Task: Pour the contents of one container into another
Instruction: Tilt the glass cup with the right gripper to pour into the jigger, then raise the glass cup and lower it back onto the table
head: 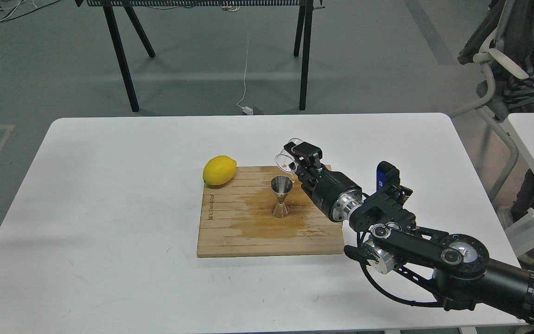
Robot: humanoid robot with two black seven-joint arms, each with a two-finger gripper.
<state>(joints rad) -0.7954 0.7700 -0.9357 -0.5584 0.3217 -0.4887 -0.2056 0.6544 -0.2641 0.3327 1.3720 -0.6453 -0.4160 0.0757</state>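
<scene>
Right claw (297, 155) clenched on tilted glass cup (287, 159) just above steel jigger (281, 197), cup partly hidden by fingers, lemon (219, 170) left of jigger, left claw partly in view

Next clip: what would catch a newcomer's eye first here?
The right gripper holds a tilted glass cup just above the steel jigger mid-board. A yellow lemon sits at the wooden board's far-left corner, and a dark wet patch spreads around the jigger.

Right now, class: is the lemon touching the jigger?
Apart. The head view shows bare board between the lemon and the jigger.
</scene>
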